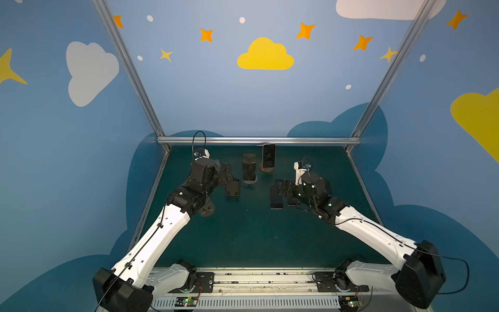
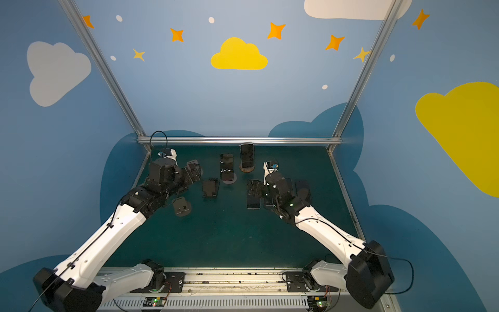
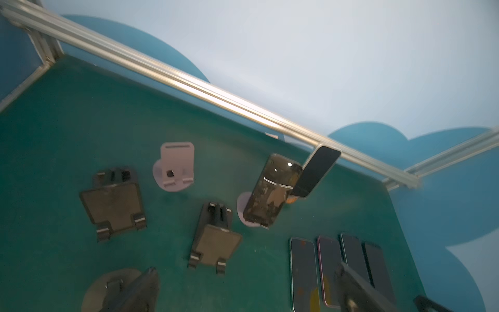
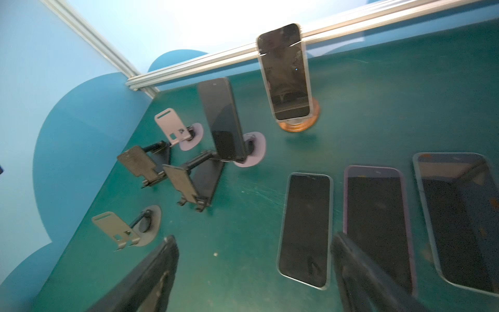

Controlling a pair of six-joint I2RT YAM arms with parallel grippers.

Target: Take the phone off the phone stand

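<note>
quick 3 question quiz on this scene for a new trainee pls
1. Multiple choice: the phone nearest the back rail stands on a round base that is A lilac, B brown, C black.
2. True or false: the left gripper is shut on a phone.
3. Fill in: the flat phones lie on the table under the ___ gripper.

Key
1. B.
2. False: its jaws stand wide apart with nothing between them.
3. Right: the right gripper hovers over them, open and empty.
</note>
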